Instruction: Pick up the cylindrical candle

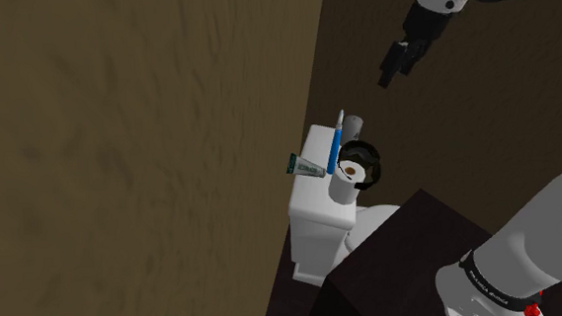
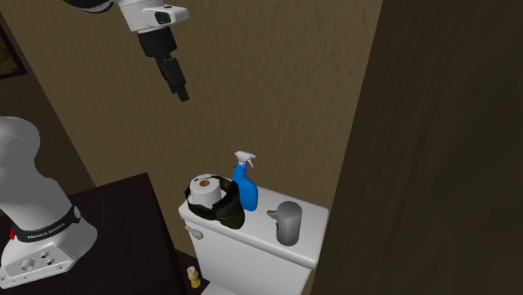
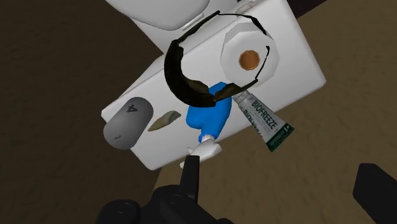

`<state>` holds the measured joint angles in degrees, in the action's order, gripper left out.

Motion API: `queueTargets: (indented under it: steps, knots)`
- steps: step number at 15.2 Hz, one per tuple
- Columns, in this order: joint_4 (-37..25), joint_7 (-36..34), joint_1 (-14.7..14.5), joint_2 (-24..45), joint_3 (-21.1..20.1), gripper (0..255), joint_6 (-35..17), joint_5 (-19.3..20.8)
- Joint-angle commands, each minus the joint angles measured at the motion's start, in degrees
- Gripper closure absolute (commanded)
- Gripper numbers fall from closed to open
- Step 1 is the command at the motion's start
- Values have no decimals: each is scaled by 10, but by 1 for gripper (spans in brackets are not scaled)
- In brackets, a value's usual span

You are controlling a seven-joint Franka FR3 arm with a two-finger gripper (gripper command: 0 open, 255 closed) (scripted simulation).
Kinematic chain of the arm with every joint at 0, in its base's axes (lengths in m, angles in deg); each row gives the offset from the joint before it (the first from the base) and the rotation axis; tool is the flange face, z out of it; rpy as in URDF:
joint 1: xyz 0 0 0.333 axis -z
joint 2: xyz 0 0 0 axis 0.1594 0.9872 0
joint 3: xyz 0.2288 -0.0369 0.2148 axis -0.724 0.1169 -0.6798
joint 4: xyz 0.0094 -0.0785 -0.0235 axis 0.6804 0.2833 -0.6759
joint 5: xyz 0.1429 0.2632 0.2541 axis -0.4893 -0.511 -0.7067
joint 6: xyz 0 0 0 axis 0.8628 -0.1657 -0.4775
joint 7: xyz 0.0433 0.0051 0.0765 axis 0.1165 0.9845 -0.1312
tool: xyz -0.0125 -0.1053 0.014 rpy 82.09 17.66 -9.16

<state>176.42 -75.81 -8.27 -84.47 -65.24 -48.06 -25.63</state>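
The candle is a grey cylinder (image 2: 288,222) standing upright on the white toilet tank lid (image 2: 251,243), at the end nearest the second exterior view's right. In the wrist view the candle (image 3: 127,122) shows from above, ahead of the left finger (image 3: 189,172). In the shoulder view the candle (image 1: 352,122) peeks out behind a blue spray bottle (image 1: 336,144). My gripper (image 2: 178,88) hangs high above the tank, well apart from everything. My gripper (image 3: 283,184) is open with nothing between its fingers, and in the shoulder view the gripper (image 1: 393,69) points down.
On the lid also stand a blue spray bottle (image 3: 207,118), a toilet paper roll (image 3: 249,54) ringed by black eyewear (image 3: 181,79), a Biofreeze tube (image 3: 264,118) and a small brownish piece (image 3: 164,119). Brown walls close in behind. The dark stand (image 2: 126,226) adjoins the tank.
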Motion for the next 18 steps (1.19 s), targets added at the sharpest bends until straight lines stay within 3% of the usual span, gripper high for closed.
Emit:
queueTargets:
  steps: [1,11,18]
  knots:
    - [8,10,7,26,13,0,-35,7]
    - [10,54,33,190,72,0,-199,21]
    - [-33,98,46,330,109,0,-294,-1]
